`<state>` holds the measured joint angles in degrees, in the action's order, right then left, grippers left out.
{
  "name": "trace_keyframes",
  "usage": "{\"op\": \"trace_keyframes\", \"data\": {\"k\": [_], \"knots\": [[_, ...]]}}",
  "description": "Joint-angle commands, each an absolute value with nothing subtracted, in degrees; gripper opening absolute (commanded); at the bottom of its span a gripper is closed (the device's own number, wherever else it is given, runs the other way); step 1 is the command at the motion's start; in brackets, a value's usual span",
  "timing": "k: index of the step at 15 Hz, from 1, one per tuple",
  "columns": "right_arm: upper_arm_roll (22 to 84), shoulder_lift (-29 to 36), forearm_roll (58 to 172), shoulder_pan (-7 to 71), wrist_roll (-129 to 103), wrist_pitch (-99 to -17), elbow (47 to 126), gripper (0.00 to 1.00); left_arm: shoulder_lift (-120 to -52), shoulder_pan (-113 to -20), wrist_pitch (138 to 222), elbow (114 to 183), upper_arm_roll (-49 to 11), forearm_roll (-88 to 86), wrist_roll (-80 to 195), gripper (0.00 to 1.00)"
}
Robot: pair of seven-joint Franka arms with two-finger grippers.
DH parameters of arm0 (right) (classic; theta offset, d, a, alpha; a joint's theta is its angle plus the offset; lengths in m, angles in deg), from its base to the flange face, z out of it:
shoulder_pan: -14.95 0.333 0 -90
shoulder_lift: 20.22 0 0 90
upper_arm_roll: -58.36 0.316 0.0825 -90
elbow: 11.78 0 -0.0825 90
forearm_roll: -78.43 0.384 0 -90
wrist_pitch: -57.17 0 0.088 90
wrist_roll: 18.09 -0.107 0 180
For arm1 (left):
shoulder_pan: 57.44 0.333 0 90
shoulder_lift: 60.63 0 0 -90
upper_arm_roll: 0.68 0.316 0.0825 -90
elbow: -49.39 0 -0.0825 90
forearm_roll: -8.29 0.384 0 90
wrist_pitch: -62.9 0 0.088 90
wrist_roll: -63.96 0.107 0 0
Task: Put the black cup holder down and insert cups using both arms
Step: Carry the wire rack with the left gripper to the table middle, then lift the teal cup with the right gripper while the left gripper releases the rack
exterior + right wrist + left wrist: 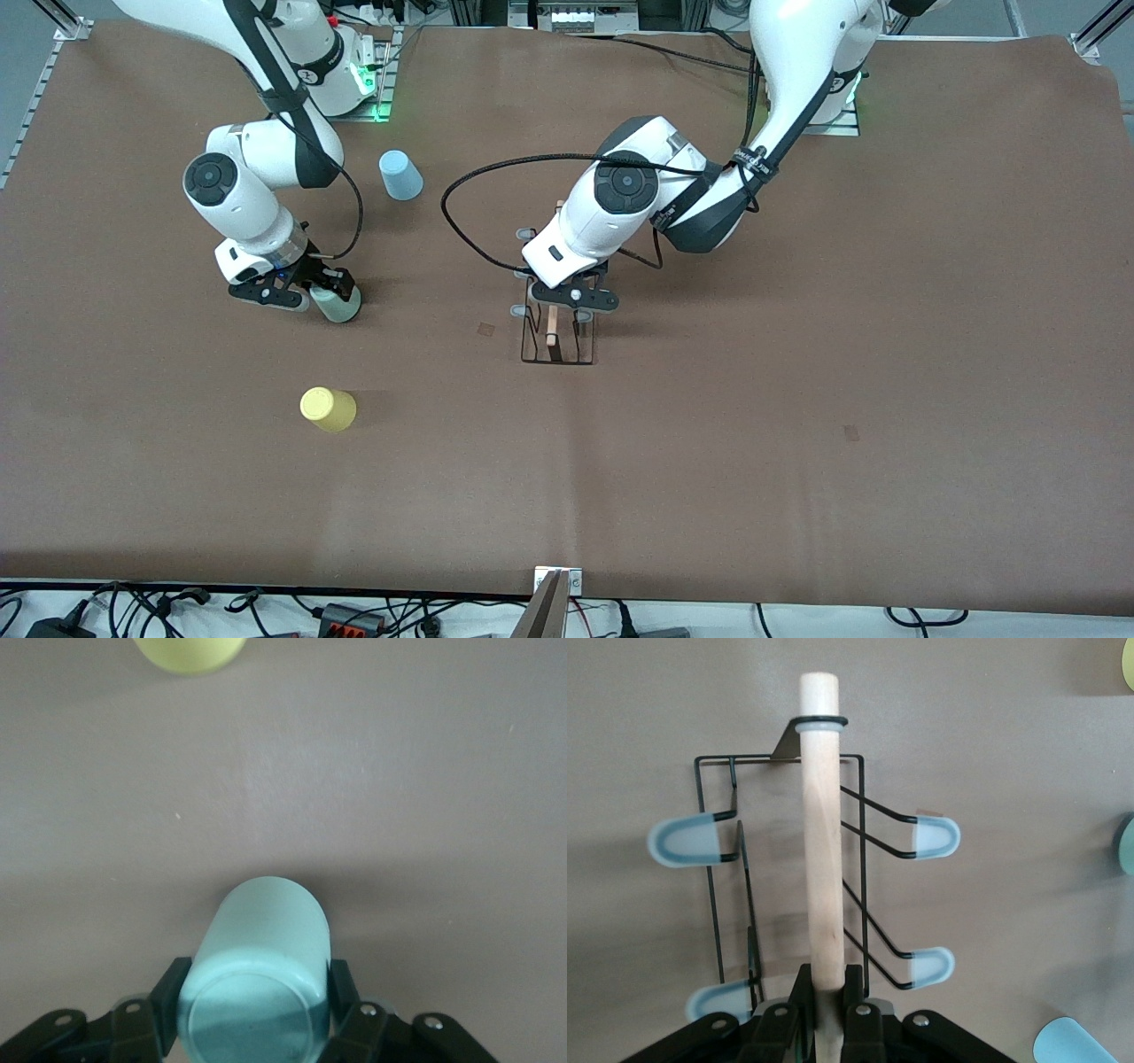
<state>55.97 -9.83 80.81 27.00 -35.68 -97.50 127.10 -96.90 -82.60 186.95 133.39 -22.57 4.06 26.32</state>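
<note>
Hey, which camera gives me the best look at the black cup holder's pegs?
The left wrist view: the black cup holder fills it, four blue-tipped pegs plain, left gripper shut on its wooden handle. The front view shows it small, mostly under the left arm. The right wrist view shows none of it.

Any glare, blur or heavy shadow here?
Front view: even light, soft shadows beside the green cup and yellow cup, no glare. Left wrist view: rod sharp, blue cup cropped at the edge. Right wrist view: green cup slightly soft, shadowed underneath.
</note>
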Motion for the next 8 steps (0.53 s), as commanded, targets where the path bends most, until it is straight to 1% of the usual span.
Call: {"op": "trace_keyframes", "data": {"k": [1,2,4,6,8], "knots": [[55.72,-17.65,80.63,26.64,-32.51,-88.50,126.30,0.18,-97.11,-83.11,186.74,131.39,-21.96,4.34,25.90,0.80],[55.63,-19.33,80.46,26.64,-32.06,-86.20,125.95,0.18,-96.85,-83.02,186.65,131.39,-22.04,4.34,25.73,1.00],[55.63,-22.15,79.93,25.85,-29.70,-82.77,125.60,0.18,-96.23,-82.32,186.30,131.39,-21.95,4.34,25.90,1.00],[55.72,-22.95,79.75,25.24,-28.63,-78.73,123.41,0.18,-94.05,-81.44,185.60,131.65,-21.34,4.34,25.81,1.00],[56.16,-23.21,79.75,25.49,-30.12,-73.38,120.34,0.18,-92.02,-78.81,180.44,131.48,-21.16,6.34,26.25,1.00]]}}
